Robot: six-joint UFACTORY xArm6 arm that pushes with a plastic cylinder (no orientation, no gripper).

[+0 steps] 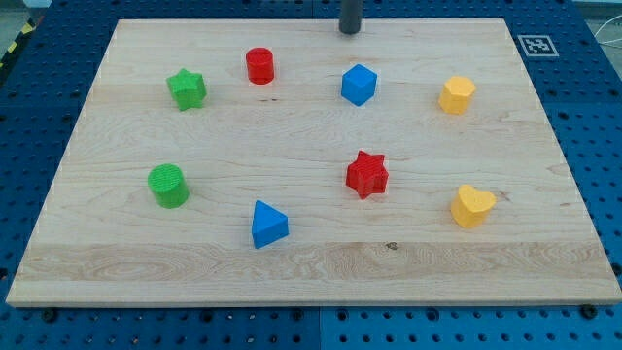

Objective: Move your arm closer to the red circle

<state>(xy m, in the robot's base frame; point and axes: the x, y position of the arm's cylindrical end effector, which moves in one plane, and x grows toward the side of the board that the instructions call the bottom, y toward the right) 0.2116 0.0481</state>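
The red circle (259,65) is a short red cylinder at the upper left of the wooden board (311,262). My tip (350,30) comes down at the view's top centre, near the board's far edge. It is to the right of the red circle and slightly above it, apart from it. The blue cube (358,85) lies just below my tip, not touching it.
A green star (187,88) lies left of the red circle. A green circle (169,185), a blue triangle (268,225), a red star (367,174), a yellow heart (472,205) and a yellow pentagon-like block (456,95) are spread over the board. A fiducial tag (535,45) sits at the top right corner.
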